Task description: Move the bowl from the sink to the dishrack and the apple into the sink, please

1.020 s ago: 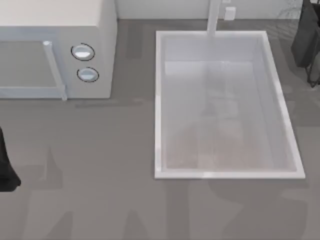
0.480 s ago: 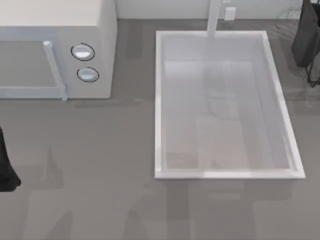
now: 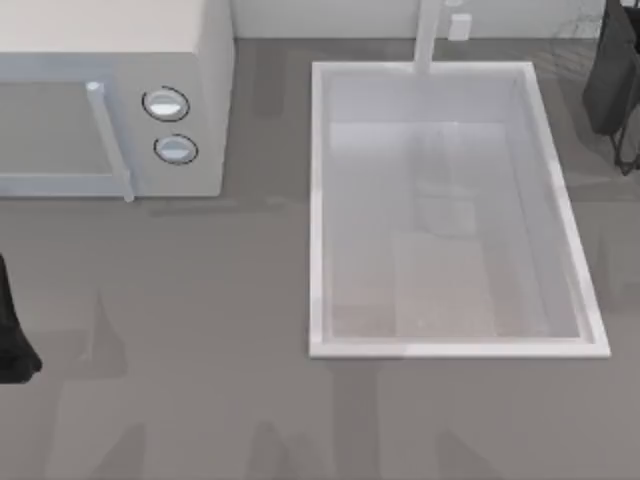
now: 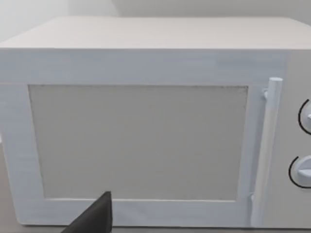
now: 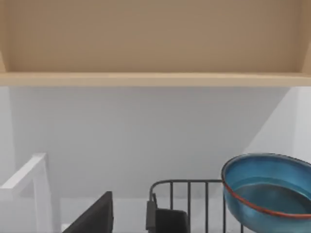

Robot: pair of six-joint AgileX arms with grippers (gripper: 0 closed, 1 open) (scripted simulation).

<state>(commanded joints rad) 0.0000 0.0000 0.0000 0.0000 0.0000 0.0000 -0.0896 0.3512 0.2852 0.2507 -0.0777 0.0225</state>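
Over by the dishrack (image 5: 194, 204) sits the bowl (image 5: 268, 194), teal with its reddish rim, tilted against the dark wire bars in the right wrist view; whether it rests fully in the rack or is propped up I cannot tell. That placement suits the first half of the job, which looks done. Next, the sink (image 3: 318, 200): its white basin lies bare beneath the pale faucet (image 3: 428, 35), so the apple's move is, I judge, not yet done. The right arm is out of the top view, and whether its end effector is apart or together I cannot tell. At the left edge the left arm (image 3: 12, 330) waits, its wrist camera facing the white microwave (image 4: 146, 121); its end effector's state is equally unreadable. The grey table (image 3: 200, 330) stretches between them.
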